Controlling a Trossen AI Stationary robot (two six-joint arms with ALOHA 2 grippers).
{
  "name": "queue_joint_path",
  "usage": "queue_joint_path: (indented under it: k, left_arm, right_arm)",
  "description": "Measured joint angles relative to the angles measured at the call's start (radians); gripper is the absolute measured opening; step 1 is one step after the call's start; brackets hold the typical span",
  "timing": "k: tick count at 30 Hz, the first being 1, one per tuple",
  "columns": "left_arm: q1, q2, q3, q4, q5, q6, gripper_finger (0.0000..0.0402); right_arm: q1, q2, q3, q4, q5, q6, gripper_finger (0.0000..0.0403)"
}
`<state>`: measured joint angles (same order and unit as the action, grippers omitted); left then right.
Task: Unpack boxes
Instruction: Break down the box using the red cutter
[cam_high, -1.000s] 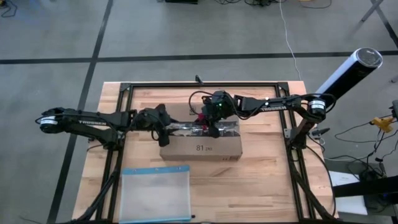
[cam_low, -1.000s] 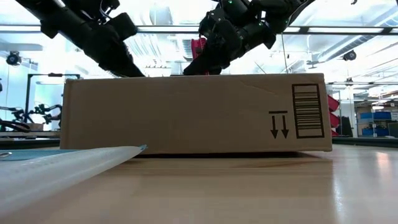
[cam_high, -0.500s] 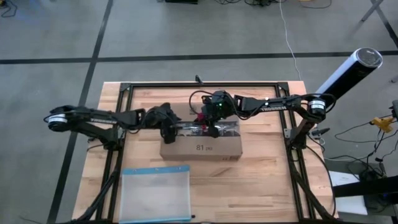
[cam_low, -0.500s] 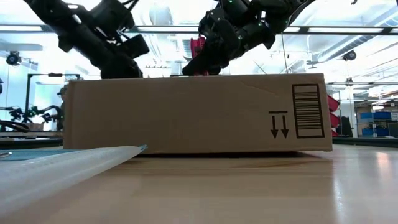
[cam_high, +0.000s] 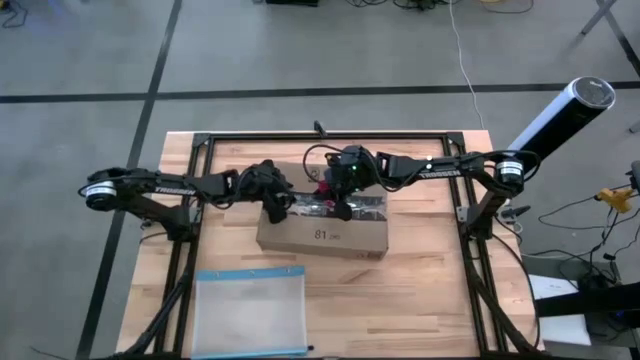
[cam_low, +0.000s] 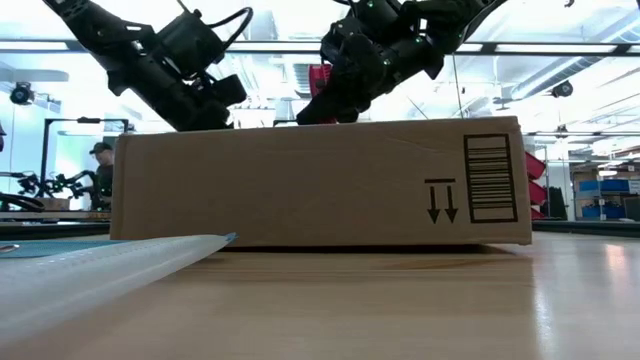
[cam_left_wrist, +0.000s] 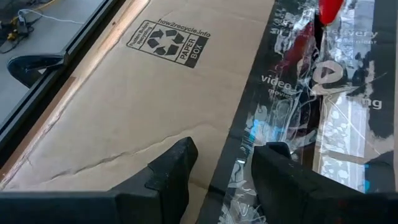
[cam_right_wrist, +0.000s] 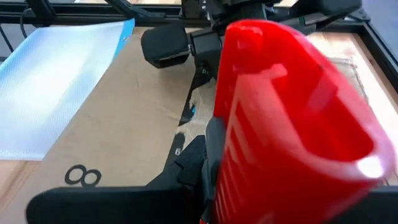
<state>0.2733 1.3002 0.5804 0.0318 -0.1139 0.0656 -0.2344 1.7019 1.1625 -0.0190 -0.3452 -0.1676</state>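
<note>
The left gripper (cam_high: 277, 203) has slid farther right along the top of the box (cam_high: 322, 236), which has turned slightly on the table (cam_high: 430, 290). Its fingers (cam_left_wrist: 174, 165) stand narrowly apart astride the box's taped seam (cam_left_wrist: 292, 118), empty. The box lies mid-table, behind the clear pouch (cam_high: 249, 311). The right gripper (cam_high: 338, 208) clamps a red tool (cam_right_wrist: 280, 118) over that seam.
</note>
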Motion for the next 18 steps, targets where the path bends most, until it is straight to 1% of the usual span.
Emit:
queue_joint_path:
  k: [3, 9, 12, 18]
  left_arm:
    - [0.002, 0.0, 0.0, -0.001, -0.001, -0.015, 0.0155]
    - [0.005, 0.001, 0.0, -0.006, -0.043, -0.03, 0.0155]
    - [0.006, 0.001, -0.001, -0.01, -0.059, -0.03, 0.0155]
    - [0.011, 0.001, -0.003, -0.011, -0.063, -0.041, 0.0155]
  right_arm:
    - [0.001, -0.011, 0.0, -0.026, 0.028, 0.001, 0.003]
    - [0.011, -0.051, 0.0, -0.085, 0.043, 0.014, 0.003]
    - [0.022, -0.066, -0.001, -0.105, 0.076, 0.014, 0.003]
    - [0.039, -0.074, -0.005, -0.143, 0.112, 0.032, 0.003]
